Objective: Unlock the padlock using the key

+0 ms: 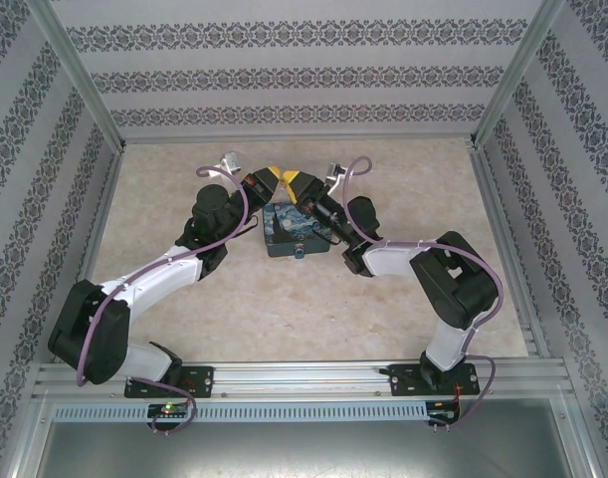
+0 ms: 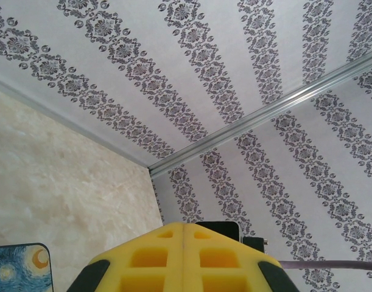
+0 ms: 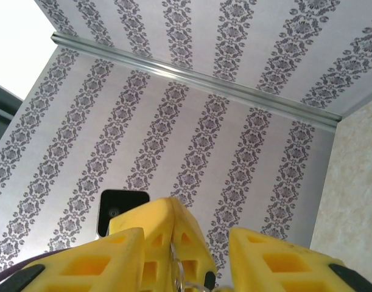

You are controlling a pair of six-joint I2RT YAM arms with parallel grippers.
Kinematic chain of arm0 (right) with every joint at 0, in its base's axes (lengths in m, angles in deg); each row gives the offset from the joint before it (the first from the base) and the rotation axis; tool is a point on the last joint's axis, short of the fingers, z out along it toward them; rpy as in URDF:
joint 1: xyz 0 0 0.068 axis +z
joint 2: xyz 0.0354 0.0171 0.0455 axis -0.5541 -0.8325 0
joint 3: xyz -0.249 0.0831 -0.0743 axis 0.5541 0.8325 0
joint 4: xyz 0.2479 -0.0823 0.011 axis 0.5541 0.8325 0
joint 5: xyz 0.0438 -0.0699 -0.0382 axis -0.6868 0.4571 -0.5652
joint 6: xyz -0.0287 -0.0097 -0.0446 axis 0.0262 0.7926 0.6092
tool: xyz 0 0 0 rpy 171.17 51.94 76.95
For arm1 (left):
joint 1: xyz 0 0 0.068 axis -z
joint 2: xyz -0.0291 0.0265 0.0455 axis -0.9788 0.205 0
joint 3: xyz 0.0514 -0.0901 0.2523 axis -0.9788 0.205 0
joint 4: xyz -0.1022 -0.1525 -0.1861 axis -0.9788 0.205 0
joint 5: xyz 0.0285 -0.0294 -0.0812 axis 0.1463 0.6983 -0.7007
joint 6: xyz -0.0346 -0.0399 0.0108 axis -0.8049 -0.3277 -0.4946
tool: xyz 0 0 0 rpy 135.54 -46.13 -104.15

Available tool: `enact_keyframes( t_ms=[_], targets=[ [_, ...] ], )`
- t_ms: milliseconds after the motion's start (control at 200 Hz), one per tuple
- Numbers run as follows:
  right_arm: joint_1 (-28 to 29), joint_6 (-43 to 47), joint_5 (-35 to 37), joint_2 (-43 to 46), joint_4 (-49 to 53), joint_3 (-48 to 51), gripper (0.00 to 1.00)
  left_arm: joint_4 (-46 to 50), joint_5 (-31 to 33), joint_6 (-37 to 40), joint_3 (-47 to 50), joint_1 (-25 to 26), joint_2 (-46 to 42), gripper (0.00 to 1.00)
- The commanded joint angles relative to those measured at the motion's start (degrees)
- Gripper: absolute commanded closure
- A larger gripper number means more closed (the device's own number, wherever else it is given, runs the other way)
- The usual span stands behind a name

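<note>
Top external view first: both arms bent inward over the middle of the table. Left gripper and right gripper up off the surface, tip to tip, just over the far edge of the blue-and-yellow swirl-painted box. Box flat on the marbled top, between the two forearms. Too small at this range to make out any metal at the fingertips.

Left wrist view: looks past its own yellow fingers, pressed flat together along one straight seam, toward the patterned wall. Catches a corner of the box at lower left.

Right wrist view: right gripper spread open, one yellow finger at each side of the frame. Between them, the closed tips of the left gripper, close against one finger, with a narrow gap to the other. At that seam, a thin grey metal sliver with a small wire ring below it: the key, apparently pinched by the left gripper. Sits squarely between the open right fingers. Cannot tell whether either right finger touches it.
</note>
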Motion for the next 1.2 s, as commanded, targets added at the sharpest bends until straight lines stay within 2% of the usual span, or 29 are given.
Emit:
enact_keyframes(
  t_ms=[0, 380, 874, 1194],
  targets=[
    [0.66, 0.2, 0.83, -0.33, -3.56, -1.12, 0.6, -1.92, 0.97, -0.32, -0.07, 0.35, -0.58, 1.0],
    [1.53, 0.21, 0.89, -0.75, -3.58, -0.64, 0.66, -2.26, 1.32, -0.88, 0.02, 0.38, -0.29, 1.0],
    [2.06, -0.12, 0.92, -1.47, -3.6, -0.95, 0.68, -2.26, 1.62, -0.96, 0.16, 0.48, -0.09, 1.0],
    [1.38, -0.23, 1.61, -1.39, -3.59, -0.64, 0.84, -2.51, 1.75, -1.23, 0.75, 0.44, -0.27, 1.0]
  ],
)
